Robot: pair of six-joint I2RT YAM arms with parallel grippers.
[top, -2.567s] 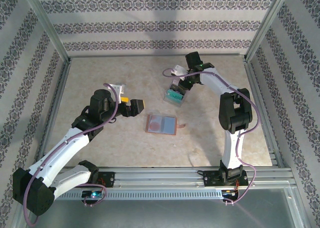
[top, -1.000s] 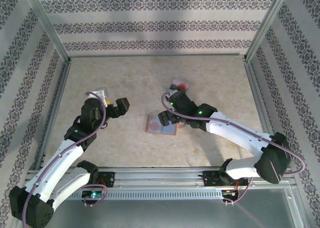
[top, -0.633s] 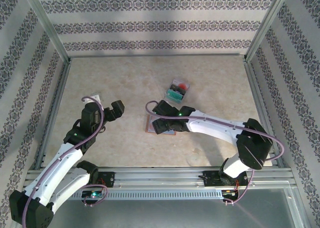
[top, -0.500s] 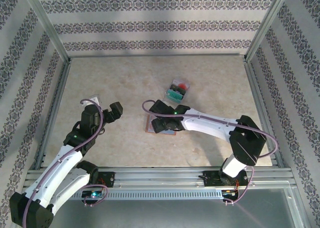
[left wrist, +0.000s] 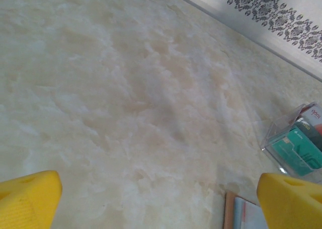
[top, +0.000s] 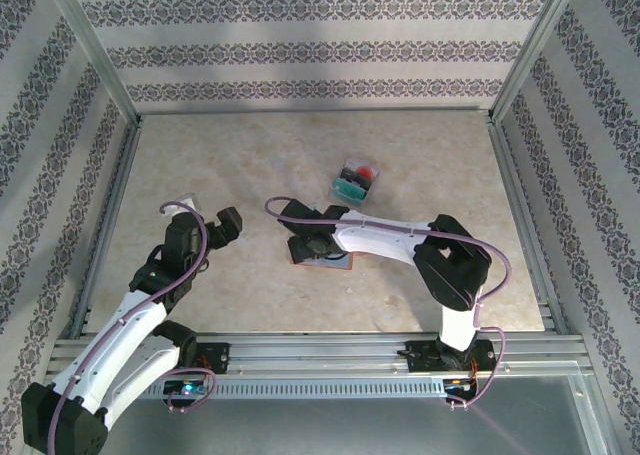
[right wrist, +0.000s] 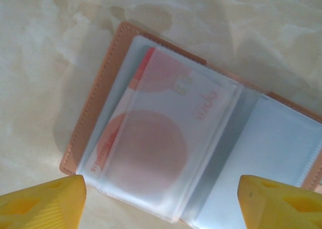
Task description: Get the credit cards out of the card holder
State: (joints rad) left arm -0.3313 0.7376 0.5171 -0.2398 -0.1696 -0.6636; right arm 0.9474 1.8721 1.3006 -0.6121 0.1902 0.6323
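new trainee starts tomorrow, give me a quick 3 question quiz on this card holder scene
1. True or false: the card holder lies folded shut on the table.
2. Which arm's gripper hangs over it? A left; B right; C both.
3. Fill in: the card tucked inside it, seen through clear plastic, is ___.
Key: 1 false, it lies open. 2 B, the right gripper, its fingers spread wide. 3 red.

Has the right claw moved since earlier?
Yes. The right claw swung from the clear plastic card box nearer and leftward, over the open brown leather wallet.
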